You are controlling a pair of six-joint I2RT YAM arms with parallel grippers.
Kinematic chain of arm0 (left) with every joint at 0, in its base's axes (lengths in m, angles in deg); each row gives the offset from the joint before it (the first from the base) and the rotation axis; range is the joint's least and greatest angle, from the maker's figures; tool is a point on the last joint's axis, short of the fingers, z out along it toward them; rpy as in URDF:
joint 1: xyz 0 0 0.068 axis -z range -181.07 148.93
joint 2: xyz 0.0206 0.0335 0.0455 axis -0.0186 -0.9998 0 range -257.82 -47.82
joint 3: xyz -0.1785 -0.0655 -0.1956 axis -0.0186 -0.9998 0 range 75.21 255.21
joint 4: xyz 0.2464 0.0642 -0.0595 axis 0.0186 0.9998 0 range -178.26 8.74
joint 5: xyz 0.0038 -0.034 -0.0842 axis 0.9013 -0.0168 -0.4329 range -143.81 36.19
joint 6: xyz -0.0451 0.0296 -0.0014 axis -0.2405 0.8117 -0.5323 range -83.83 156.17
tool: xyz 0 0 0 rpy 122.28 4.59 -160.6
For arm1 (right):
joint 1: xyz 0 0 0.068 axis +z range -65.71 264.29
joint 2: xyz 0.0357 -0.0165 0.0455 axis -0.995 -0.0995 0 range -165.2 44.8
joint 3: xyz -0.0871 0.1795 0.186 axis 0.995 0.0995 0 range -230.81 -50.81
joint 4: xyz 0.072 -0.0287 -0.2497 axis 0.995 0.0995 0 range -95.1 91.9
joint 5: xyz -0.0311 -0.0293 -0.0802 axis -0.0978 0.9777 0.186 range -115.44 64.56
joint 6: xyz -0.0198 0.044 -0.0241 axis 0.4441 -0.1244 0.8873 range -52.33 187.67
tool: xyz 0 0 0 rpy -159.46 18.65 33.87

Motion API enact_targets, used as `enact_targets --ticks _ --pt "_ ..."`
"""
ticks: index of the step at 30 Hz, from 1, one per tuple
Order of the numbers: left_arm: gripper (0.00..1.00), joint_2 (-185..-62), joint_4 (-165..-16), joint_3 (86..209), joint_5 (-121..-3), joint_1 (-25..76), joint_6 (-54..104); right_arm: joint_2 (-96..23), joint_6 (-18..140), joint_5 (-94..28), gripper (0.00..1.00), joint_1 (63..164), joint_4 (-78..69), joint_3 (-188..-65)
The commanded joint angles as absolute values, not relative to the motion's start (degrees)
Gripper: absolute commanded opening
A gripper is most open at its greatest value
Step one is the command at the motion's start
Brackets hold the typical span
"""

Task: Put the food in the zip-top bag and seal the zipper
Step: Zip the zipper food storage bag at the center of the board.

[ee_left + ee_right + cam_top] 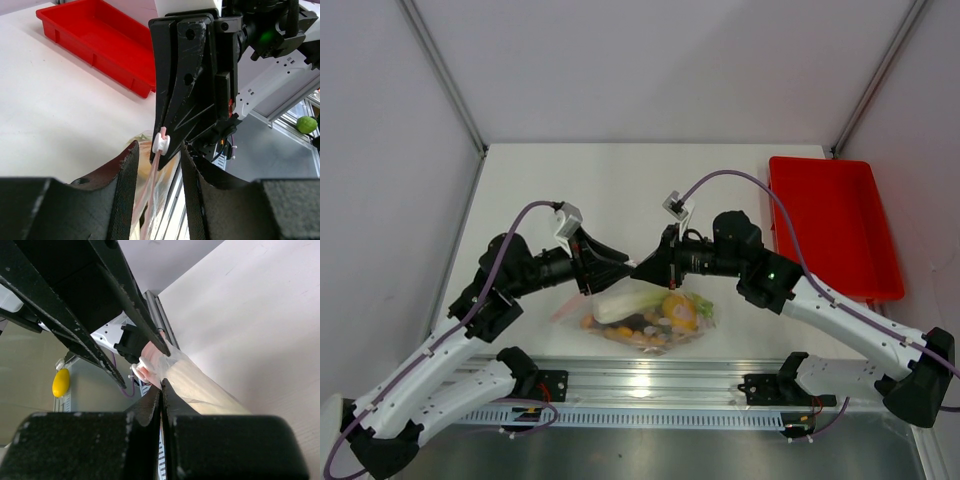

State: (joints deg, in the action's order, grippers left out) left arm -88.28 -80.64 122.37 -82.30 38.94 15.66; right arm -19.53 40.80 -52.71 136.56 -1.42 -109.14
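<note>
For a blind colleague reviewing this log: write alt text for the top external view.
The left end effector and right end effector meet tip to tip at the far edge of a clear zip-top bag holding toy food, which lies near the front of a white table. A red tray sits at the table's right side.

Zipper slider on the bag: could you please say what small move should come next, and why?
Probably close the left gripper on the white slider: it sits about level with the open fingertips, between them, while the right gripper pinches the zip-top bag beside it.
</note>
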Motion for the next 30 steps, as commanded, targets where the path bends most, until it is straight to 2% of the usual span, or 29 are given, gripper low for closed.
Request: enact_targets --ticks 1,5,8,11,12,14,30 --pt "0.42 -89.3 -84.03 122.58 -83.16 39.19 15.78 -18.48 40.6 -52.77 0.0 137.2 -2.55 -112.34" --pt "0.4 -90.62 -84.56 122.59 -84.83 39.19 15.52 -18.3 40.51 -52.51 0.0 137.29 -2.38 -112.69" --pt "0.34 -91.06 -84.91 122.5 -85.36 39.36 15.08 -18.3 40.42 -52.33 0.0 137.29 -2.2 -113.13" --pt "0.22 -90.88 -84.39 122.14 -85.36 39.28 15.16 -18.39 39.64 -51.28 0.0 137.29 -2.02 -113.48" --pt "0.12 -90.8 -84.13 122.15 -85.54 39.28 15.17 -18.22 39.28 -51.02 0.0 137.29 -2.28 -113.48" --pt "0.01 -90.53 -83.25 122.15 -85.54 39.28 15.17 -17.6 38.84 -50.05 0.0 137.46 -3.08 -113.22" --pt "0.01 -88.42 -73.76 122.06 -86.06 39.28 16.66 -13.91 33.57 -40.39 0.0 137.46 -13.1 -107.77"
